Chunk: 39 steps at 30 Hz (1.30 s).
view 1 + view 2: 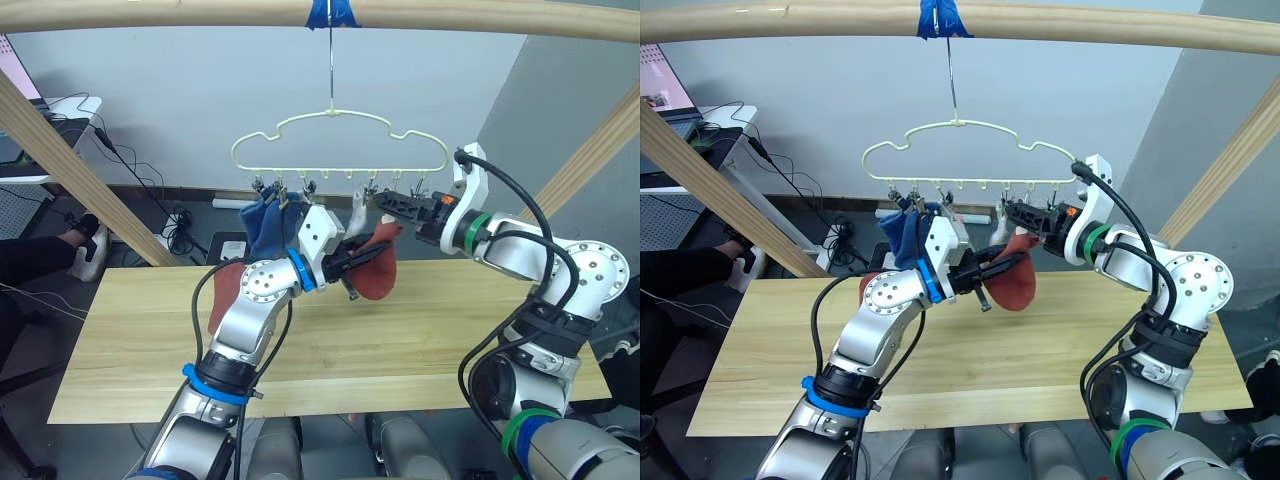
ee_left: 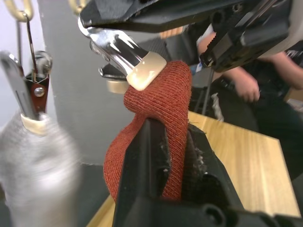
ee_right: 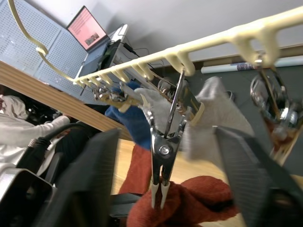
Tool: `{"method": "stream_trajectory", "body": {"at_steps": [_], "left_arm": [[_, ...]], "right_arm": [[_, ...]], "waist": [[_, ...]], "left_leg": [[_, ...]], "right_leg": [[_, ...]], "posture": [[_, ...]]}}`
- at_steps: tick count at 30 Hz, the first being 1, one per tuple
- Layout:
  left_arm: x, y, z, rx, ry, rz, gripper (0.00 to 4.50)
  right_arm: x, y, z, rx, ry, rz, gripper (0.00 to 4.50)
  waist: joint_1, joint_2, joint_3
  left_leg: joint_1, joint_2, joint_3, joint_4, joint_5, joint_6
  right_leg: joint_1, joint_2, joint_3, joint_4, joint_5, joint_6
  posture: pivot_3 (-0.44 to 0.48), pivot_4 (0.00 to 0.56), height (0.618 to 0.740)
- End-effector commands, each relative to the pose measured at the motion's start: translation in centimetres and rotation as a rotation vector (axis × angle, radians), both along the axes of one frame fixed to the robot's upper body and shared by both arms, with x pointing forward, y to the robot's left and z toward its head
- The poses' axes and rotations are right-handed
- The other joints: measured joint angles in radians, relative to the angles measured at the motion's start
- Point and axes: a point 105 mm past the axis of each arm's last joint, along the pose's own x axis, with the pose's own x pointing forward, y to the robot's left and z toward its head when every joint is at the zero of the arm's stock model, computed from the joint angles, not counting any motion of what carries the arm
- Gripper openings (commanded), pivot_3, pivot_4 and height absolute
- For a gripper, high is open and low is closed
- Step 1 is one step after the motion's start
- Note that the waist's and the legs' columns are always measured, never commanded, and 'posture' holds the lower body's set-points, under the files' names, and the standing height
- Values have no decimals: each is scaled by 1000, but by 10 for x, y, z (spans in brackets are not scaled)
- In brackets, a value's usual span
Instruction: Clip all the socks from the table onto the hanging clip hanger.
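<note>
A robotics lab: a bare wooden frame pole (image 1: 300, 14), a laptop (image 3: 90, 26) before a pegboard (image 3: 42, 47), cables (image 1: 140, 175) trailing across the floor

Around the clip hanger (image 1: 340, 140) room is tight. Under its left clips hang the blue socks (image 1: 268, 228), with a grey sock (image 3: 215, 118) under the middle ones. The left gripper (image 1: 368, 250), shut on a rust-red sock (image 1: 380, 270), crowds the space below the bar. The right gripper (image 1: 392, 203) blocks the right clips. Left of the hanger a slanted wooden pole (image 1: 70, 165) stands; the table (image 1: 420, 340) below is bare to the right.
</note>
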Motion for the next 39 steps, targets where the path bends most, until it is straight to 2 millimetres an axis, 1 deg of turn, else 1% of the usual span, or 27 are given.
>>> {"method": "stream_trajectory", "body": {"at_steps": [1, 3, 6, 8, 10, 12, 14, 16, 17, 18, 20, 22, 23, 24, 25, 27, 29, 30, 32, 33, 34, 36, 38, 39], "left_arm": [[-5, -3, 7, -53, 28, -23, 1673], [-4, -2, 3, -60, 74, -23, 2280], [-4, 4, -7, -55, 140, -18, 3166], [-5, 13, -12, -50, 177, -10, 3783], [-5, 25, -16, -37, 201, 4, 4395], [-6, 40, -18, -18, 210, 19, 4454], [-6, 57, -12, -3, 195, 37, 4454], [-10, 71, -3, 0, 181, 33, 4454], [-12, 74, 0, -1, 176, 29, 4454], [-15, 79, 6, -10, 172, 22, 4454], [-21, 89, 20, -37, 155, 10, 4454], [-28, 94, 31, -63, 152, -7, 4454], [-31, 97, 35, -66, 151, -12, 4454], [-34, 99, 39, -68, 155, -18, 4454], [-37, 102, 43, -71, 165, -18, 4484], [-42, 104, 43, -63, 205, -11, 4500], [-40, 107, 40, -59, 235, 32, 4500], [-36, 111, 37, -87, 270, 87, 4500], [-28, 115, 28, -115, 348, 179, 4500], [-26, 116, 22, -99, 362, 219, 4500], [-23, 118, 19, -72, 308, 289, 4500], [-20, 122, 19, -52, 230, 375, 4500], [-24, 118, 23, -87, 226, 344, 4500], [-29, 113, 26, -109, 236, 285, 4500]], "right_arm": [[-15, -20, 7, -18, -65, -22, 4467], [-21, -28, 3, -57, -70, -31, 4467], [-28, -36, 1, -119, -95, -49, 4467], [-30, -39, 1, -146, -113, -70, 4467], [-31, -42, 0, -174, -133, -94, 4467], [-32, -44, -2, -196, -154, -122, 4467], [-34, -44, -5, -272, -203, -152, 4467], [-34, -43, -7, -307, -252, -185, 4467], [-33, -43, -7, -311, -269, -194, 4467], [-33, -42, -6, -347, -315, -204, 4467], [-33, -36, -3, -385, -406, -219, 4467], [-31, -35, 1, -393, -472, -264, 4467], [-29, -33, 3, -395, -502, -284, 4467], [-28, -32, 6, -404, -538, -309, 4467], [-26, -31, 8, -405, -567, -336, 4298], [-23, -26, 10, -426, -617, -360, 3909], [-21, -20, 8, -441, -641, -363, 3221], [-20, -17, 6, -443, -647, -370, 2862], [-18, -14, 2, -443, -647, -395, 2862], [-17, -13, -1, -444, -645, -406, 2862], [-16, -13, -2, -445, -644, -418, 2862], [-14, -14, -4, -446, -644, -435, 2862], [-12, -15, -7, -453, -640, -454, 2862], [-11, -16, -8, -456, -635, -465, 2862]], "waist": [[2, 0, 0], [0, 0, 0], [-5, 0, 0], [-11, 1, -1], [-16, 1, -1], [-20, 1, -1], [-20, 1, -1], [-19, 1, -1], [-19, 1, -1], [-18, 1, -1], [-15, 1, -1], [-14, 1, -1], [-14, 1, -1], [-13, 1, -1], [-13, 1, -1], [-10, 1, -1], [-5, 1, -1], [-3, 1, -1], [-1, 1, -1], [0, 1, -1], [1, 1, -1], [2, 1, -1], [8, 1, -1], [11, 1, -1]], "left_leg": [[0, 0, 0, 0, 0, 0], [0, 0, 0, 0, 0, 0], [0, 0, 0, 0, 0, 0], [1, 0, 0, 0, 0, 0], [1, 1, 0, 0, 0, 0], [1, 1, 0, 0, 0, 0], [1, 1, 0, 0, 0, 0], [1, 1, 0, 0, 0, 0], [1, 1, 0, 0, 0, 0], [1, 1, 0, 0, 0, 0], [1, 1, 0, 0, 0, 0], [1, 1, 0, 0, 0, 0], [1, 1, 0, 0, 0, 0], [1, 1, 0, 0, 0, 0], [1, 1, 0, 0, 0, 0], [1, 1, 0, 1, 0, 0], [1, 1, 0, 1, 0, 0], [1, 1, 0, 1, 0, 0], [1, 1, -1, 1, 0, 0], [1, 1, -1, 1, 0, 0], [1, 1, -1, 1, 0, 0], [1, 1, -1, 1, 0, 0], [1, 1, -1, 1, 0, 0], [1, 1, -1, 1, 0, 0]], "right_leg": [[0, 0, 0, 0, 0, 0], [0, 0, 0, 0, 0, 0], [0, 0, 0, 0, 0, 0], [0, 0, 1, 1, 0, 0], [0, 1, 1, 1, 0, 0], [0, 2, 1, 2, 0, 0], [0, 2, 1, 1, 0, 0], [0, 1, 1, 0, 0, 1], [0, 1, 1, 0, 0, 1], [0, 1, 1, 0, -1, 1], [0, 1, 1, 0, -1, 1], [0, 1, 1, 0, -1, 2], [0, 1, 1, 0, -1, 2], [0, 1, 0, 0, -1, 2], [0, 1, 1, 0, -1, 2], [0, 1, 0, 0, -1, 2], [0, 1, 0, 0, -1, 2], [0, 1, 0, 0, -1, 2], [0, 1, 0, 0, -1, 2], [1, 1, 0, 0, -1, 2], [1, 1, 0, 0, -1, 2], [1, 1, 0, 0, 0, 1], [1, 0, 0, 0, 0, 0], [1, 0, 0, 0, 0, 0]], "posture": [[-70, 178, 740], [-81, 180, 740], [-97, 182, 740], [-105, 183, 740], [-108, 183, 740], [-108, 184, 740], [-105, 186, 740], [-100, 187, 740], [-100, 187, 740], [-85, 192, 740], [-85, 192, 740], [-85, 192, 740], [-60, 198, 740], [-60, 198, 740], [-52, 199, 740], [-46, 200, 740], [-44, 202, 740], [-43, 202, 740], [-41, 204, 740], [-41, 204, 740], [-34, 206, 740], [-33, 207, 740], [-28, 210, 740], [-28, 210, 740]]}}
